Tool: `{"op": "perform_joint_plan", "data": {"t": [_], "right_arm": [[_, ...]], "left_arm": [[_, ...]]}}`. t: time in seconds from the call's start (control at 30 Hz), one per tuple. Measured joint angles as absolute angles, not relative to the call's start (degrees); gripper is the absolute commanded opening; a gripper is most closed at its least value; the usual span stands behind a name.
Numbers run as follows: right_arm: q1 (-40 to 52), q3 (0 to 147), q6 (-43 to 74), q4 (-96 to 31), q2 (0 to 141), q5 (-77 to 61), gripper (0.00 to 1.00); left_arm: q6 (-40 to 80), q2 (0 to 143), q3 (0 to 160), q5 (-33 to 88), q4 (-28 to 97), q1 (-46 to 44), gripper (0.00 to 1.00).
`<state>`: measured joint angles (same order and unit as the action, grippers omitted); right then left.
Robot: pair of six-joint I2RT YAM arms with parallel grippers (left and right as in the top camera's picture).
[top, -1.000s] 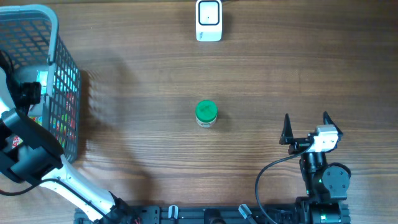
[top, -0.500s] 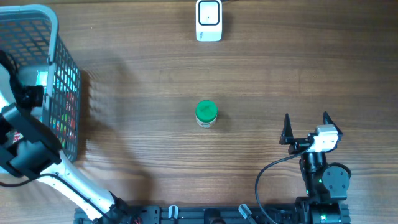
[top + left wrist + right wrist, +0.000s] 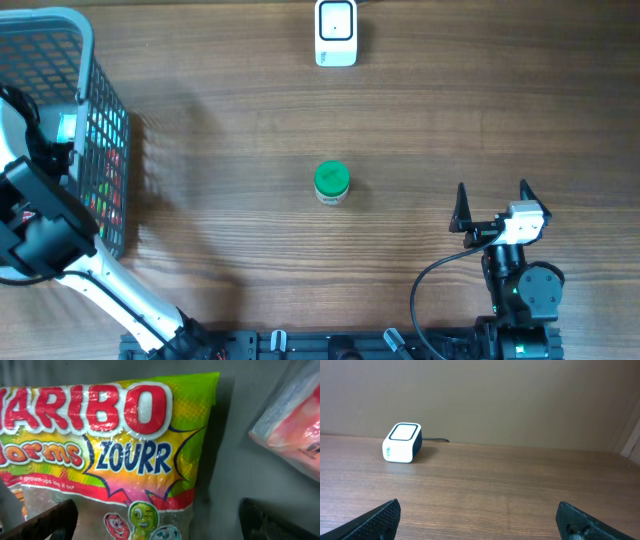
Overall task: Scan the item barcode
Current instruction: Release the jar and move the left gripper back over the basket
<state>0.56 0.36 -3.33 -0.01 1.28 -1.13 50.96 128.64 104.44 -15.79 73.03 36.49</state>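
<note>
A Haribo sour worms candy bag [image 3: 115, 445] lies flat on the grey floor of the basket [image 3: 104, 110] at the table's left edge. My left gripper [image 3: 160, 522] is open and starting to close on the bag's lower part, one finger on each side. In the overhead view the left arm [image 3: 40, 215] reaches into the basket and hides its fingers. The white scanner [image 3: 336, 32] stands at the far middle of the table, also seen as the scanner [image 3: 402, 442] from the right wrist. My right gripper [image 3: 492, 205] rests open near the front right, empty.
A small jar with a green lid [image 3: 331, 183] stands upright mid-table. A pink and blue packet [image 3: 295, 435] lies in the basket to the right of the candy bag. A black cable runs from the right arm's base [image 3: 520, 295].
The left arm has shifted slightly inside the basket. The right arm, jar and scanner have not moved.
</note>
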Motion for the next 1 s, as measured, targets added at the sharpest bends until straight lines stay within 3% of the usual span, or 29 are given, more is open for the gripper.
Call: {"op": "perform_joint_plan", "data": {"t": [0.03,0.1,0.17,0.5,0.63,0.83,0.97,1.0], "right_arm": [[0.56,0.36,-3.33,-0.01,1.28,-1.10,1.00],[0.56,0.36,-3.33,-0.01,1.28,-1.13,1.00],[0.56,0.36,-3.33,-0.01,1.28,-1.10,0.99],[0.56,0.36,-3.33,-0.01,1.28,-1.10,1.00],[0.56,0.36,-3.33,-0.01,1.28,-1.10,1.00],[0.56,0.36,-3.33,-0.01,1.28,-1.13,1.00],[0.56,0.36,-3.33,-0.01,1.28,-1.13,1.00],[0.56,0.36,-3.33,-0.01,1.28,-1.13,1.00]], "left_arm": [[51.33,128.25,103.83,-15.77,72.53,36.49,0.61],[51.35,128.11,102.74,-16.32,72.12,36.49,0.29],[51.51,128.11,102.19,-16.71,72.51,36.45,0.06],[51.37,128.77,101.45,-17.28,83.48,37.12,0.04],[51.37,127.07,109.03,-16.14,89.95,37.30,0.04],[51.40,111.02,129.86,-12.49,94.50,37.52,0.04],[51.42,96.36,134.72,-8.64,92.92,36.45,0.04],[51.42,92.90,135.13,-8.67,92.12,35.57,0.25]]}}
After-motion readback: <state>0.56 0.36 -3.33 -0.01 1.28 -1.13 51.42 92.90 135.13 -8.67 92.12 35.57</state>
